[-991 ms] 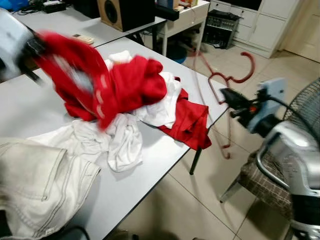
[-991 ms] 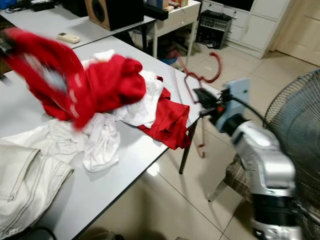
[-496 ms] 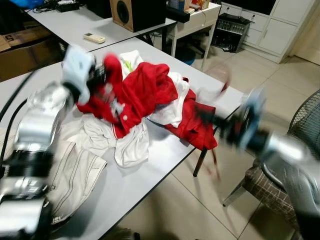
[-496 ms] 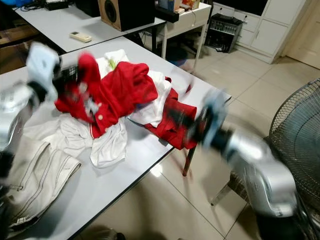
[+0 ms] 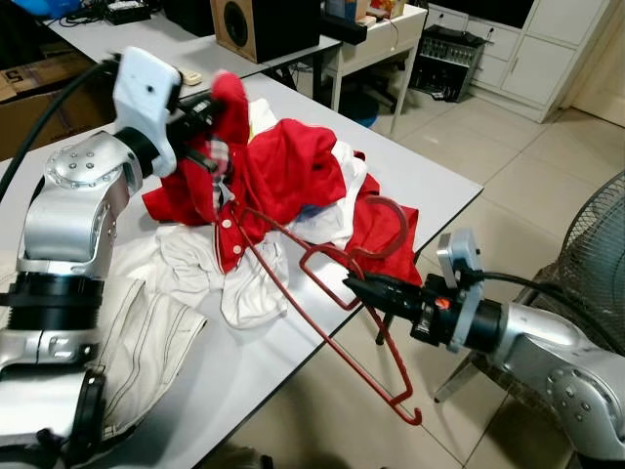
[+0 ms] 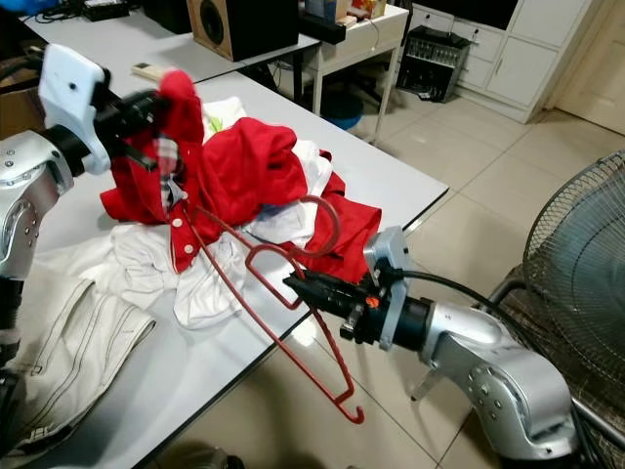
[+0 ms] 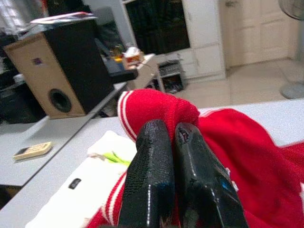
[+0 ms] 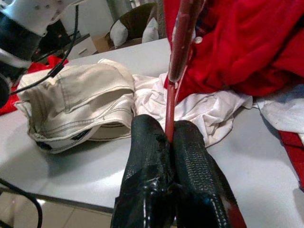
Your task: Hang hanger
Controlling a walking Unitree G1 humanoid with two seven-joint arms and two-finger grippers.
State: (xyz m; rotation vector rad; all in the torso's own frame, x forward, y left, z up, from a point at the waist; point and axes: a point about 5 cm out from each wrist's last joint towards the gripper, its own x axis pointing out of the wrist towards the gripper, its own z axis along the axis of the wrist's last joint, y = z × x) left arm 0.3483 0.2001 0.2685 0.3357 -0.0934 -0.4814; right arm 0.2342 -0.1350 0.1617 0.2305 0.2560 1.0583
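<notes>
Threading step: left gripper (image 5: 210, 107) fingers clamp red shirt (image 5: 283, 171); right gripper (image 5: 356, 286) fingers clamp hanger (image 5: 322, 283). Next: hanger arm into collar.

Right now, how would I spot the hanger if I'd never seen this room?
Find the grey table heaped with clothes. At its near edge, beside the red shirt, the right gripper pinches the red hanger, a thin wire frame, the one rigid thing among soft fabric.

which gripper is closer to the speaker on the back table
Left. The left gripper, jaws shut on the red shirt, is raised over the table's far side, nearest the speaker. The right gripper, jaws shut on the red hanger, is off the near edge.
</notes>
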